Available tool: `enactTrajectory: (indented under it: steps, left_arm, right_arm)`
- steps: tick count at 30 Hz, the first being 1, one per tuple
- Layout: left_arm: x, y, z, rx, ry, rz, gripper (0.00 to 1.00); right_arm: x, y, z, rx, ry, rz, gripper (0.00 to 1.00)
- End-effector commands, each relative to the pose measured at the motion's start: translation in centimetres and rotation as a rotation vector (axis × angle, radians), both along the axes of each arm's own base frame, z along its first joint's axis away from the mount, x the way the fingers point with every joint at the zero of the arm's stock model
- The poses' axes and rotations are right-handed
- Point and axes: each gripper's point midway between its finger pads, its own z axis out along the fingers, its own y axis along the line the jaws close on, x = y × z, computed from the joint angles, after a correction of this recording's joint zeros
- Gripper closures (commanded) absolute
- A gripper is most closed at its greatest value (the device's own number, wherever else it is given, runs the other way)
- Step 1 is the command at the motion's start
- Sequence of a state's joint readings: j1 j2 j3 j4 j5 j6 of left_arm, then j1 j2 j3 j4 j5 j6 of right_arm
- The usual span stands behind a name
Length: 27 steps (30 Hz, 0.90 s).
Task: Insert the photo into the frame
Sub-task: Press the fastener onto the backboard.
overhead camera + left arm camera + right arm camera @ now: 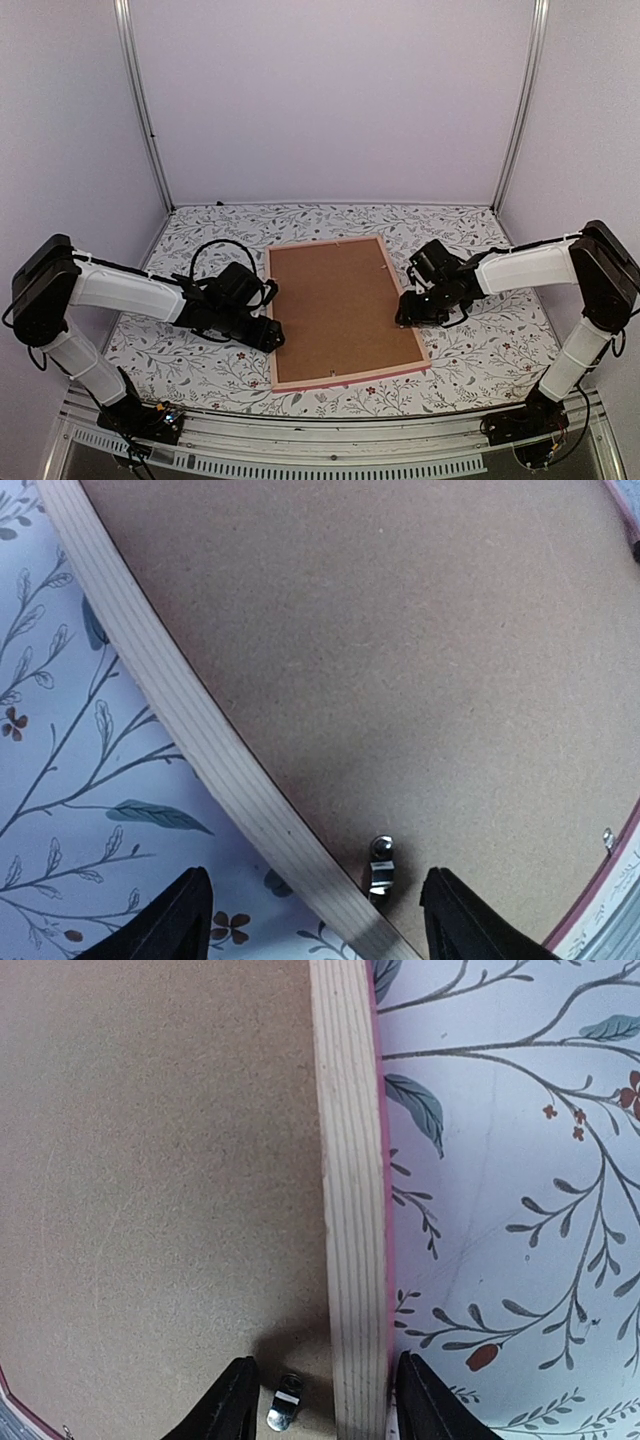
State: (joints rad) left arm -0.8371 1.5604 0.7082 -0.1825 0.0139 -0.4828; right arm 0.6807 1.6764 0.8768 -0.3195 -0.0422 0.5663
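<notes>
The pink frame point(345, 377) lies face down in the middle of the table, with its pale wooden back showing. The brown backing board point(340, 305) fills it. The photo is hidden. My left gripper point(268, 335) is open over the frame's left rail point(190, 740), with one finger on each side of the rail. A small metal clip point(380, 865) on the board point(400, 650) lies between the fingers. My right gripper point(405, 310) is open and straddles the right rail point(350, 1190). A metal clip point(284, 1406) sits just inside its left finger.
The floral tablecloth point(200, 235) covers the table around the frame. White walls and metal posts point(145, 110) enclose the cell. A black cable point(205, 255) loops by the left arm.
</notes>
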Motion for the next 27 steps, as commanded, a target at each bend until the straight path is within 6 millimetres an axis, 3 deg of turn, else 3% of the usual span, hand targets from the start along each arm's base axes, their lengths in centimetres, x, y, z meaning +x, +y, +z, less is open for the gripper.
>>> enactTrajectory:
  steps: [1, 7, 15, 27]
  left_arm:
    - [0.5, 0.0, 0.0, 0.011, -0.001, 0.015, 0.25]
    - [0.6, 0.0, -0.1, 0.011, 0.001, 0.018, 0.25]
    - [0.6, 0.1, -0.2, 0.014, 0.004, 0.020, 0.25]
    - [0.6, 0.3, -0.5, 0.023, 0.007, 0.016, 0.25]
  right_arm:
    - [-1.6, -0.4, -0.1, -0.006, 0.024, 0.032, 0.52]
    - [-2.0, -0.3, 0.1, -0.003, 0.018, 0.080, 0.54]
    - [-1.8, -0.2, 0.0, -0.016, 0.014, 0.098, 0.67]
    - [-2.2, -0.5, -1.3, -0.034, 0.032, 0.116, 0.74]
